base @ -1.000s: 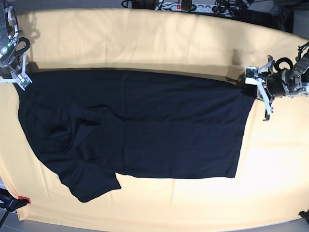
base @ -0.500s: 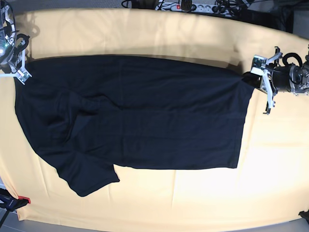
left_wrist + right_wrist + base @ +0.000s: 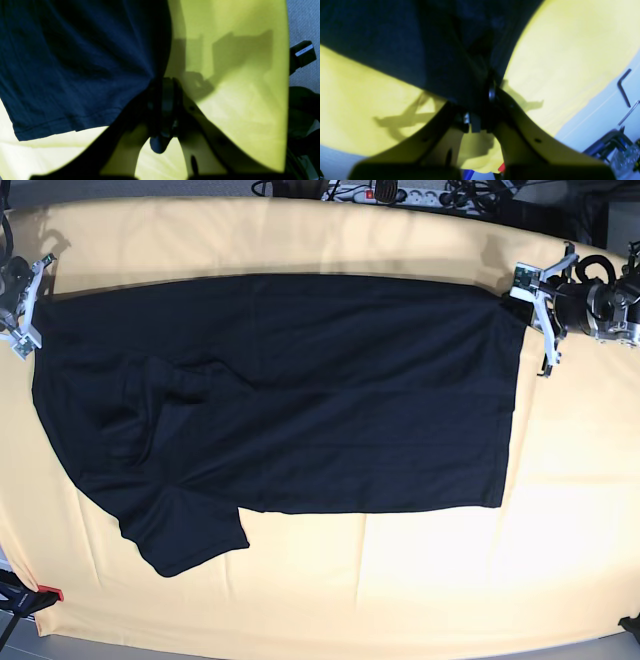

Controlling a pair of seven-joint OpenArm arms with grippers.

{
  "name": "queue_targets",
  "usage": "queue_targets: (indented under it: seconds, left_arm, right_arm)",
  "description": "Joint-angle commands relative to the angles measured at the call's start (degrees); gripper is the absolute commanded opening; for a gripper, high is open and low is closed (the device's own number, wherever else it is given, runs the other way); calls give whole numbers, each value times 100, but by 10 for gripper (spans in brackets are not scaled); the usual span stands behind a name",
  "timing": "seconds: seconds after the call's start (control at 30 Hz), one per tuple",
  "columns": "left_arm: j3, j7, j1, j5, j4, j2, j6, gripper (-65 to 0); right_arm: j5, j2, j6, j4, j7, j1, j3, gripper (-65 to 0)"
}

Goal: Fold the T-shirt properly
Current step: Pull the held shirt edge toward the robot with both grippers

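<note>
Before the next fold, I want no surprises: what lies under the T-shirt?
Around the T-shirt only the yellow table cover shows, apparently running beneath it. Anything directly under the black fabric is hidden.

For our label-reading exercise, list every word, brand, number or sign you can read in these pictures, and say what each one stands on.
No text can be read with certainty.
White strip label on the black box beside the table edge, left wrist view: holds small marks, too blurred to read.
T-shirt: plain black, no readable print or label.
Yellow table cover: no writing.
</note>
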State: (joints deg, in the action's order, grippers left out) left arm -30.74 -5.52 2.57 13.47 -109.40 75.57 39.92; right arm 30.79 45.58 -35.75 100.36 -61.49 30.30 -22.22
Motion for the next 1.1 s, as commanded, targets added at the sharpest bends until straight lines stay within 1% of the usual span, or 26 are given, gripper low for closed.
queue_targets:
  seconds: [0.0,0.1,0.2,0.33,0.43,0.57,0.63,0.73,0.83,0.97,1.07]
  left_arm:
    - [66,0,-37,-7,-48,186,8,-650]
    - [66,-22,-35,-24,-85,264,8,-650]
    - [66,-66,-37,-208,-251,437,8,-650]
    - [63,-66,-35,-417,-640,693,8,-650]
    - [63,-61,-33,-549,-852,844,8,-650]
    - [63,-52,-35,-566,-914,960,8,-650]
    - [63,-42,-31,-599,-909,984,8,-650]
    - [63,-44,170,-822,-916,1082,8,-650]
    - [63,-7,525,-680,-916,1141,8,-650]
    - [63,7,861,-603,-916,1141,8,-650]
    - [63,170,949,-603,-916,1137,8,-650]
  right_arm:
    - [-15,122,-79,57,-72,129,-197,-650]
    - [76,122,-175,131,-72,573,-498,-650]
    - [74,122,-179,343,-24,1029,-697,-650]
    - [72,107,-173,669,-4,1515,-728,-650]
    - [4,107,-83,844,-7,1770,-732,-650]
    - [-273,107,-7,883,-7,1996,-732,-650]
    - [-273,107,-9,883,-9,2111,-732,-650]
    - [-319,109,-9,883,-13,2227,-737,-650]
    - [-533,109,22,883,-26,2315,-741,-650]
    - [-562,109,28,883,-31,2350,-741,-650]
    - [-551,107,11,883,-26,2350,-741,-650]
